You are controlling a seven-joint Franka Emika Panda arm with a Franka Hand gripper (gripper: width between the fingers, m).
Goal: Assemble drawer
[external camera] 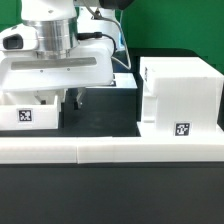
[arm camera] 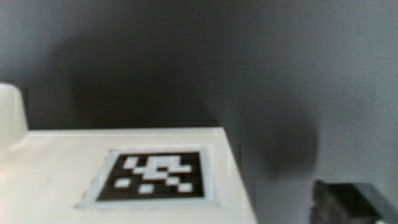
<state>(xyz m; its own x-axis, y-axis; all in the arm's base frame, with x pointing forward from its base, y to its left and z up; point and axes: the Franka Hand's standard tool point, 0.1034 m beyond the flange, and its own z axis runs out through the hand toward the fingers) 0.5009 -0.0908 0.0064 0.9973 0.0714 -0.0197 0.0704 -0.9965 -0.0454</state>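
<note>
A small white drawer tray (external camera: 28,112) with a black-and-white tag stands at the exterior view's left. My gripper (external camera: 64,97) hangs low over its right end. One dark finger (external camera: 75,100) shows just outside the tray wall and the other is hidden. In the wrist view the tray's tagged face (arm camera: 160,176) fills the lower part, with one dark finger (arm camera: 356,203) apart from it at the edge. The jaws stand wide and hold nothing. The large boxy housing (external camera: 180,92) stands at the exterior view's right with its tag low on the front. A second tray does not show.
The long low white L-shaped border bar (external camera: 110,150) runs along the front of the black table. The housing sits against it at the right. Cables and the arm's body fill the upper left.
</note>
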